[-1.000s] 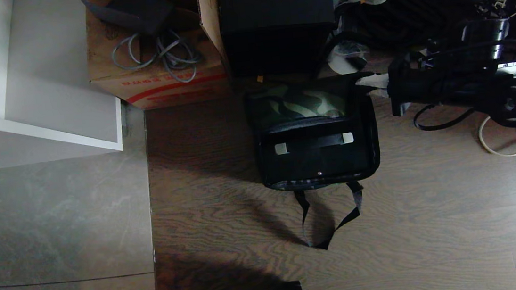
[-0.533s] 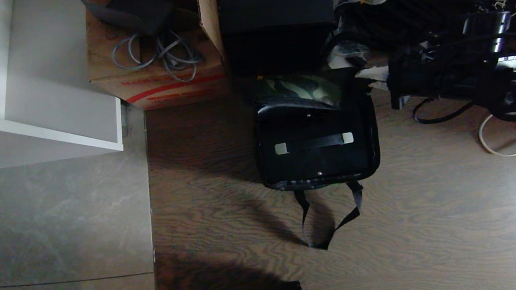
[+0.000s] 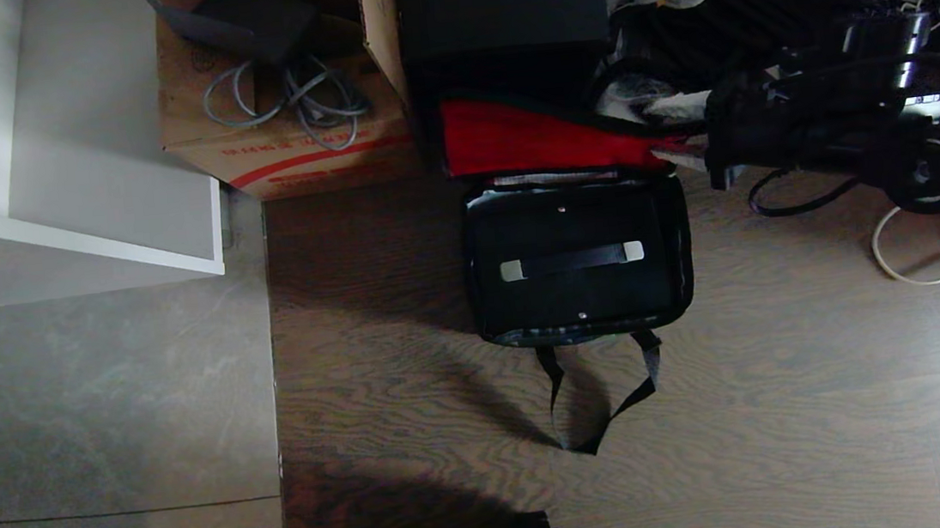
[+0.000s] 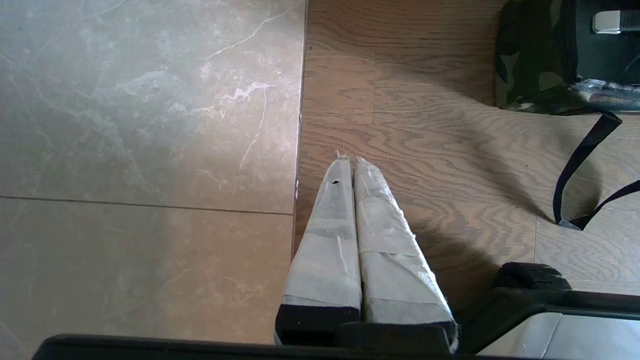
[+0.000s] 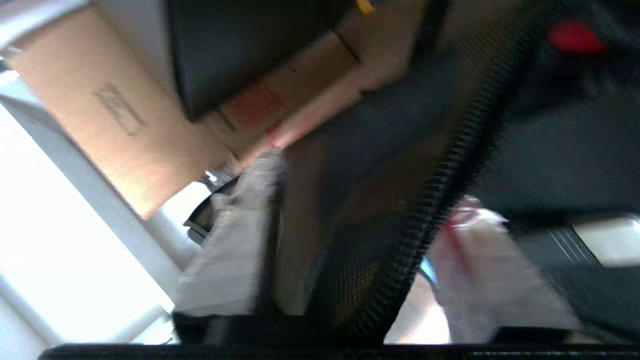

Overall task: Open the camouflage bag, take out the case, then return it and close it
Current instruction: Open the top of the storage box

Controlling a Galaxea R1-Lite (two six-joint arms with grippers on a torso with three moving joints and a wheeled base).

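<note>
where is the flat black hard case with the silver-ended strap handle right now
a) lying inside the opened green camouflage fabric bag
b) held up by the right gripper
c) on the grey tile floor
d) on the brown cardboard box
a: the flat black hard case lies within the walls of the green camouflage fabric bag, whose red-lined lid is flipped back.

We noted the camouflage bag (image 4: 525,75) in green-and-black blotches, its lid lining (image 3: 536,141) red; the case (image 3: 579,275) black, handle ends silver-white; the cardboard box (image 3: 286,144) brown, red-striped.
</note>
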